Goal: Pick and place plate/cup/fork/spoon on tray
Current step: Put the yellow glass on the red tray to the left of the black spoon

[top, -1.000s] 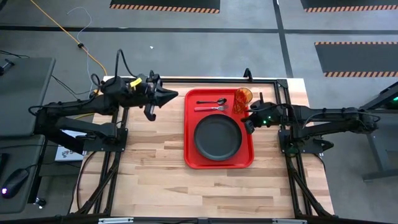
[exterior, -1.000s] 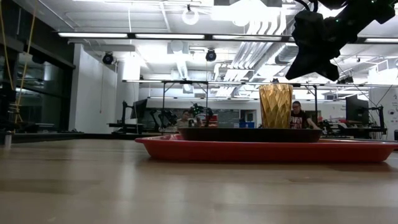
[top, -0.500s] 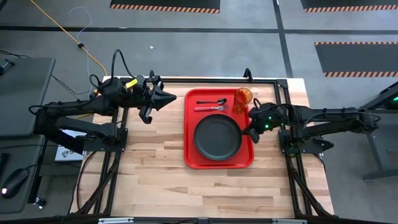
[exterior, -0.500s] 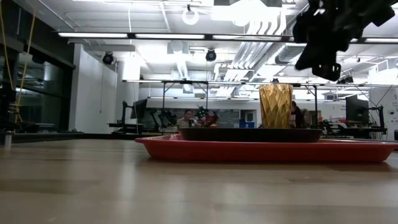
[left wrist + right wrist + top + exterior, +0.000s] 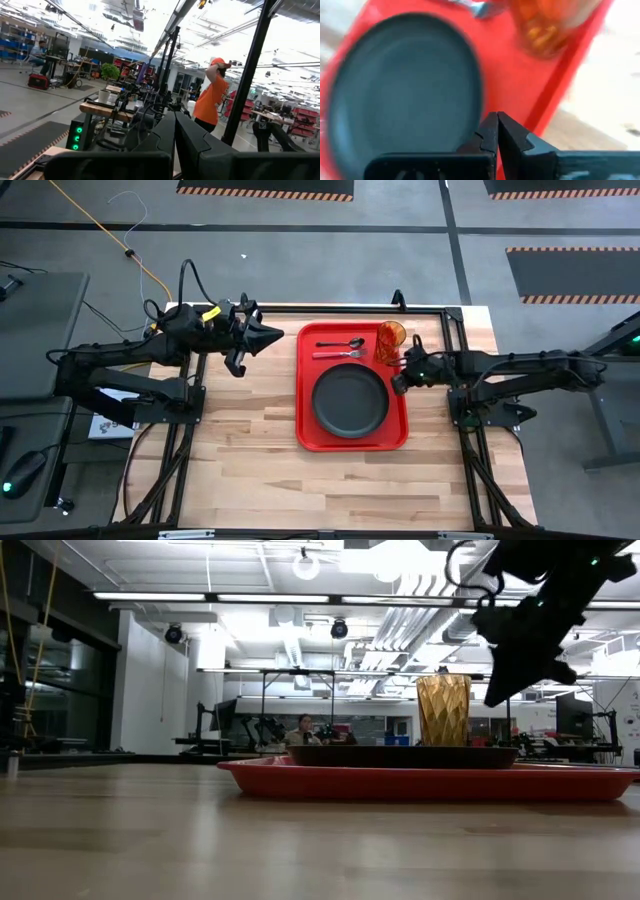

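Observation:
The red tray (image 5: 305, 435) lies at mid-table, right of centre. On it rest the dark plate (image 5: 349, 401), the amber cup (image 5: 391, 335) at the far right corner, the dark spoon (image 5: 341, 343) and the red-handled fork (image 5: 338, 354). My right gripper (image 5: 397, 384) hangs shut and empty above the tray's right rim, near the cup; its wrist view shows the plate (image 5: 400, 85) and cup (image 5: 547, 22) below. My left gripper (image 5: 278, 337) is shut and empty, raised left of the tray.
A black metal frame (image 5: 440, 312) borders the table's far and side edges. Bare wood (image 5: 260, 470) lies near and left of the tray. In the low view the cup (image 5: 443, 710) stands behind the plate (image 5: 400, 755). People show in the room beyond.
My right gripper has swung above the tray's right rim: first toward the table's near edge, then back toward the cup and slightly right, turning as it went. The tray and the things on it have stayed still.

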Motion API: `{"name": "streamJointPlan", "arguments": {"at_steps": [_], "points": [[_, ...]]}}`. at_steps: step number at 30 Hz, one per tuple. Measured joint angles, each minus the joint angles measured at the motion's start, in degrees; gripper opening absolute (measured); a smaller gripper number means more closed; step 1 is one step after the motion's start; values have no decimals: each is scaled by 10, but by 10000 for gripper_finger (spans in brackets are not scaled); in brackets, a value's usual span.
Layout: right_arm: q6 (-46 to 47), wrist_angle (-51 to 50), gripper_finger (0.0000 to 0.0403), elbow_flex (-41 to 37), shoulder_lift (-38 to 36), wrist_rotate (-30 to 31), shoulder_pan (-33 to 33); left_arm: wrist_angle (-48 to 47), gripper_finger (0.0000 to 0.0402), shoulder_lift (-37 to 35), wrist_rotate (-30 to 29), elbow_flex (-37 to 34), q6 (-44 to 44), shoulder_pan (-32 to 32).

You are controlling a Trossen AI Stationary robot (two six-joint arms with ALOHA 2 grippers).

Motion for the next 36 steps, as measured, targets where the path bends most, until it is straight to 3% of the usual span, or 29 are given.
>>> {"name": "streamJointPlan", "arguments": {"at_steps": [9, 16, 36], "points": [[5, 33, 0, 0, 70, 118, -33, 0, 0, 0, -1, 0, -20, 0], [-50, 115, 0, 0, 105, 114, -66, 0, 0, 0, -1, 0, -29, 0], [-109, 205, 0, 0, 117, 111, -145, 0, 0, 0, -1, 0, -30, 0]]}}
